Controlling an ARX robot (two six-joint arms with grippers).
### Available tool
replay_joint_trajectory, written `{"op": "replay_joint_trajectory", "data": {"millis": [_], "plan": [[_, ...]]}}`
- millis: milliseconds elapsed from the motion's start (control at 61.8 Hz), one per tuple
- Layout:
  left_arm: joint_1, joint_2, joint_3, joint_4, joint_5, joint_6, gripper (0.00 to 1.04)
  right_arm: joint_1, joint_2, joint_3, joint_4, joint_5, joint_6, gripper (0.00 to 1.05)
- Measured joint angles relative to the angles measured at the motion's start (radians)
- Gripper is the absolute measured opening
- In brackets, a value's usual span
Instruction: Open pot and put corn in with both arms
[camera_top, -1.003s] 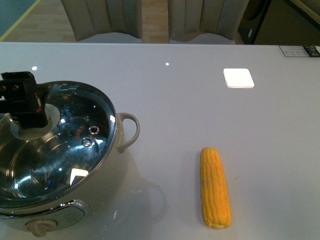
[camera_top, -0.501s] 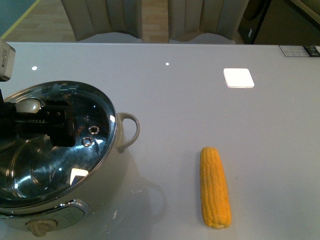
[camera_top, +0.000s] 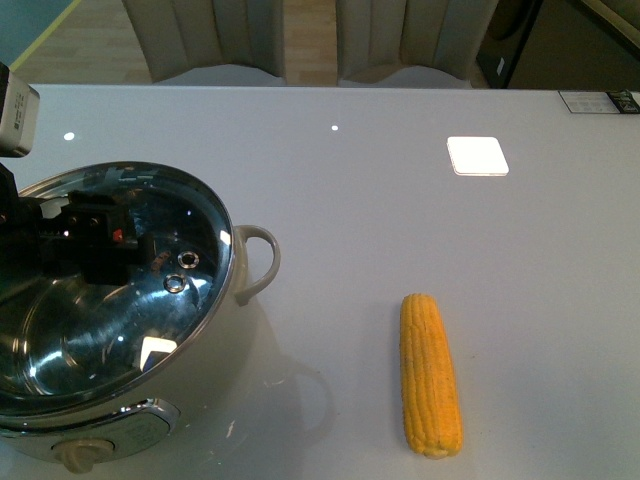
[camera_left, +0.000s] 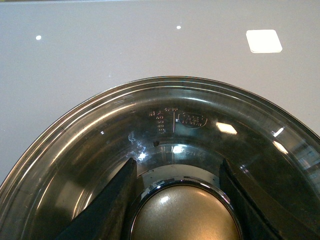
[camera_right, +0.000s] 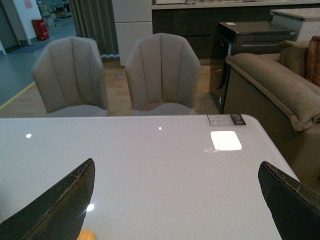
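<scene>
The cream pot (camera_top: 225, 340) stands at the table's front left with its glass lid (camera_top: 150, 300) on and a looped handle (camera_top: 258, 262) facing right. My left gripper (camera_top: 88, 240) sits low on the lid, hiding the knob in the front view. In the left wrist view the left gripper (camera_left: 178, 165) is closing on the round silver knob (camera_left: 185, 217), one black finger (camera_left: 107, 205) on each side. The corn (camera_top: 430, 375) lies lengthwise on the table right of the pot. My right gripper (camera_right: 176, 164) hangs open above the table; a sliver of corn (camera_right: 86, 235) shows beside one finger.
A bright white square patch (camera_top: 477, 156) shows on the grey table (camera_top: 380, 200) at the back right. A small card (camera_top: 600, 101) lies at the far right corner. Two beige chairs (camera_top: 215, 40) stand beyond the far edge, a sofa (camera_right: 272, 75) off to the right.
My left gripper has turned and come down over the lid's middle, covering the knob that showed beside it half a second ago. Pot, lid and corn have not moved.
</scene>
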Motion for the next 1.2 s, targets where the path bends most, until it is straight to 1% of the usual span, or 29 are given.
{"op": "replay_joint_trajectory", "data": {"millis": [259, 485, 598, 712, 857, 922, 1019, 1084, 1197], "plan": [[0.001, -0.047, 0.000, -0.057, -0.001, 0.006, 0.43, 0.000, 0.000, 0.000, 0.000, 0.000, 0.000, 0.96], [0.006, -0.174, 0.000, -0.154, 0.002, 0.036, 0.43, 0.000, 0.000, 0.000, 0.000, 0.000, 0.000, 0.96], [0.024, -0.257, 0.008, -0.207, 0.013, 0.045, 0.43, 0.000, 0.000, 0.000, 0.000, 0.000, 0.000, 0.96], [0.064, -0.335, 0.029, -0.257, 0.037, 0.059, 0.43, 0.000, 0.000, 0.000, 0.000, 0.000, 0.000, 0.96], [0.164, -0.422, 0.050, -0.297, 0.095, 0.084, 0.43, 0.000, 0.000, 0.000, 0.000, 0.000, 0.000, 0.96], [0.232, -0.444, 0.054, -0.298, 0.128, 0.097, 0.43, 0.000, 0.000, 0.000, 0.000, 0.000, 0.000, 0.96], [0.353, -0.443, 0.058, -0.282, 0.176, 0.118, 0.43, 0.000, 0.000, 0.000, 0.000, 0.000, 0.000, 0.96], [0.472, -0.408, 0.060, -0.246, 0.223, 0.126, 0.43, 0.000, 0.000, 0.000, 0.000, 0.000, 0.000, 0.96], [0.613, -0.323, 0.080, -0.189, 0.262, 0.126, 0.43, 0.000, 0.000, 0.000, 0.000, 0.000, 0.000, 0.96]]}}
